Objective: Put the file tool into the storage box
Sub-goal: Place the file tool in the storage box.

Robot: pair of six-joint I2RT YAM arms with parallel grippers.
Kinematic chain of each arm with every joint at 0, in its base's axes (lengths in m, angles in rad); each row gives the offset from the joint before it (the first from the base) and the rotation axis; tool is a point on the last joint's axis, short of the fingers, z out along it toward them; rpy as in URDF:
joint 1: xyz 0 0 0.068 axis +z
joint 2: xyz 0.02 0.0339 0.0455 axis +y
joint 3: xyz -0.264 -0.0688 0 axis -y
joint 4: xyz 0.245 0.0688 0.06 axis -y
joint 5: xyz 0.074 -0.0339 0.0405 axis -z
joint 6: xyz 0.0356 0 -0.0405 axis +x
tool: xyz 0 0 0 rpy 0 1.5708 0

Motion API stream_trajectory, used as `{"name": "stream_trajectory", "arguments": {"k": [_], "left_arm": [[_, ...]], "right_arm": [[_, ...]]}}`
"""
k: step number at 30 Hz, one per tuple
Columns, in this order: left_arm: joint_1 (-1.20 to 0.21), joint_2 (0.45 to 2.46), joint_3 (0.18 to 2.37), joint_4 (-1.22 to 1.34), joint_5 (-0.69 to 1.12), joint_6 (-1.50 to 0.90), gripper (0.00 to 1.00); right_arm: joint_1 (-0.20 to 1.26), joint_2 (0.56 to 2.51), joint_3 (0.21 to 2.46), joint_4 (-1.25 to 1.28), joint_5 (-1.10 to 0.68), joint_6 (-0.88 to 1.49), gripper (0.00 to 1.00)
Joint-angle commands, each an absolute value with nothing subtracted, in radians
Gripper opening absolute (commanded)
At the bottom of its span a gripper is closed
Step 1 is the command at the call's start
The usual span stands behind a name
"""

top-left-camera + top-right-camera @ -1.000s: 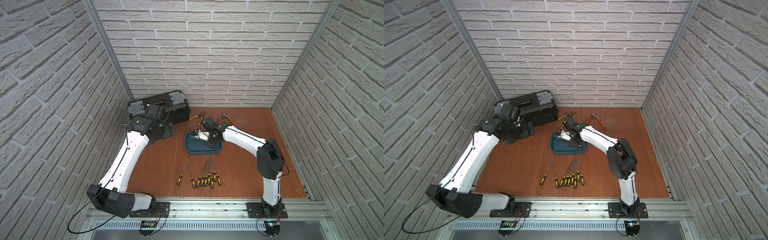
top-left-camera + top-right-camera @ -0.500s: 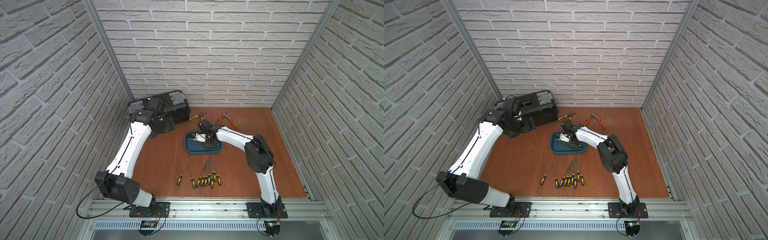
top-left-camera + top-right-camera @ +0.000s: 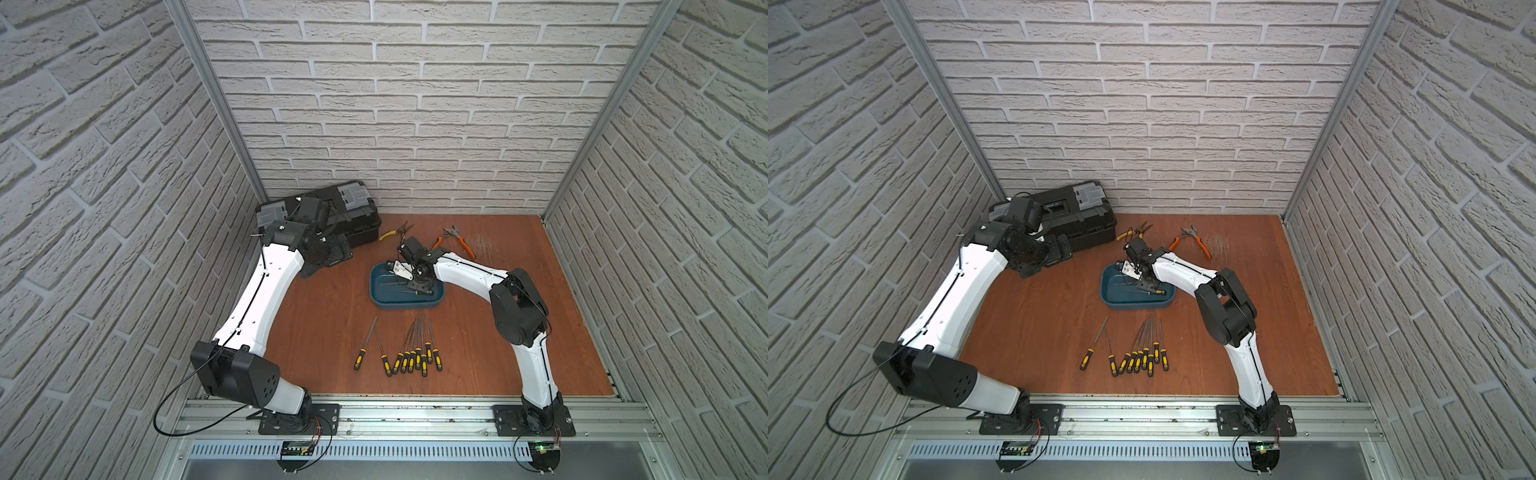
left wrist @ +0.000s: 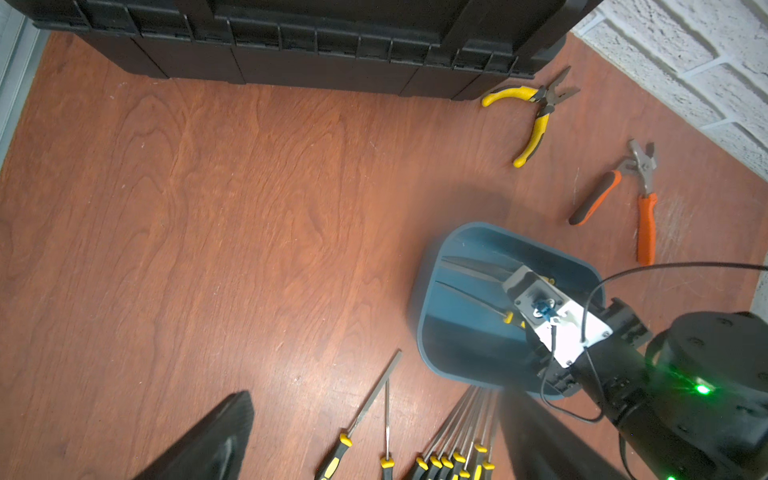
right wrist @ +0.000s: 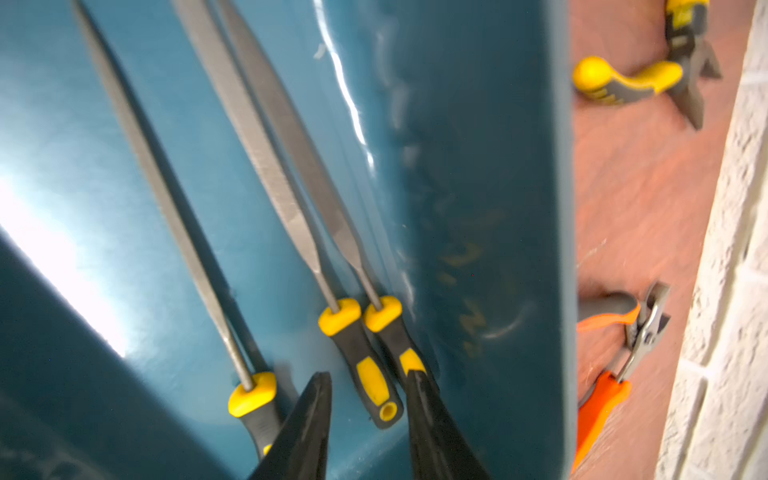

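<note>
Three yellow-handled steel files (image 5: 266, 166) lie in the shallow teal-blue plastic tub (image 5: 478, 166), the middle handle (image 5: 372, 384) between the fingers of the right gripper (image 5: 368, 376), clamped a second ago, now apart. Only the left wrist view shows the left gripper (image 4: 374, 399) with fingers spread wide.

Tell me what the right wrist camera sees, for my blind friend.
Three files with yellow-and-black handles lie side by side in a blue box, the open right gripper straddling the middle handle. Beyond the box wall, yellow pliers and orange pliers lie on the wooden table.
</note>
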State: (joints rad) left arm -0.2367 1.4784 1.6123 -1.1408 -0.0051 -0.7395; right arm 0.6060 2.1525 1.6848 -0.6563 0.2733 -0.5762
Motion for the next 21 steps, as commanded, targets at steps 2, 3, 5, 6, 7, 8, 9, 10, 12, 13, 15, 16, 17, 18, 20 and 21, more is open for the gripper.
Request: {"name": "stream_trajectory", "arguments": {"k": [2, 3, 5, 6, 7, 8, 9, 10, 12, 13, 15, 16, 17, 18, 20, 21], "left_arm": [[-0.245, 1.444, 1.582, -1.113, -0.002, -0.754, 0.98], [-0.250, 1.443, 1.575, -1.109, 0.005, -0.744, 0.98], [-0.259, 1.448, 1.570, -1.113, 0.012, -0.722, 0.98], [-0.264, 1.449, 1.571, -1.124, 0.008, -0.717, 0.98], [-0.265, 1.450, 1.569, -1.134, 0.005, -0.712, 0.98], [-0.265, 1.451, 1.567, -1.138, 0.006, -0.708, 0.98], [-0.267, 1.448, 1.563, -1.140, 0.008, -0.704, 0.98], [-0.268, 1.443, 1.558, -1.136, 0.013, -0.701, 0.98], [-0.274, 1.434, 1.535, -1.120, 0.028, -0.687, 0.98], [-0.277, 1.429, 1.518, -1.112, 0.034, -0.673, 0.98], [-0.281, 1.427, 1.488, -1.119, 0.042, -0.651, 0.98], [-0.281, 1.426, 1.472, -1.124, 0.049, -0.640, 0.98], [-0.280, 1.427, 1.463, -1.126, 0.057, -0.630, 0.98], [-0.280, 1.428, 1.452, -1.124, 0.066, -0.620, 0.98], [-0.282, 1.421, 1.420, -1.101, 0.084, -0.614, 0.98], [-0.283, 1.415, 1.394, -1.076, 0.098, -0.615, 0.98]], "right_arm": [[0.588, 2.056, 1.745, -0.709, 0.255, -0.397, 0.35], [0.582, 2.032, 1.751, -0.721, 0.254, -0.350, 0.35], [0.562, 1.992, 1.776, -0.766, 0.241, -0.246, 0.34], [0.550, 1.967, 1.786, -0.792, 0.220, -0.182, 0.34], [0.542, 1.926, 1.784, -0.809, 0.199, -0.123, 0.34], [0.537, 1.896, 1.771, -0.814, 0.187, -0.071, 0.34], [0.537, 1.862, 1.747, -0.816, 0.176, -0.010, 0.34], [0.537, 1.820, 1.715, -0.814, 0.158, 0.053, 0.34], [0.537, 1.743, 1.638, -0.805, 0.122, 0.175, 0.34], [0.537, 1.704, 1.592, -0.801, 0.108, 0.245, 0.33], [0.541, 1.640, 1.519, -0.824, 0.091, 0.392, 0.32], [0.547, 1.594, 1.465, -0.826, 0.080, 0.468, 0.32], [0.560, 1.550, 1.413, -0.815, 0.074, 0.527, 0.32], [0.579, 1.496, 1.345, -0.801, 0.076, 0.588, 0.33], [0.623, 1.402, 1.219, -0.759, 0.086, 0.685, 0.34], [0.644, 1.364, 1.159, -0.742, 0.087, 0.726, 0.34]]}}
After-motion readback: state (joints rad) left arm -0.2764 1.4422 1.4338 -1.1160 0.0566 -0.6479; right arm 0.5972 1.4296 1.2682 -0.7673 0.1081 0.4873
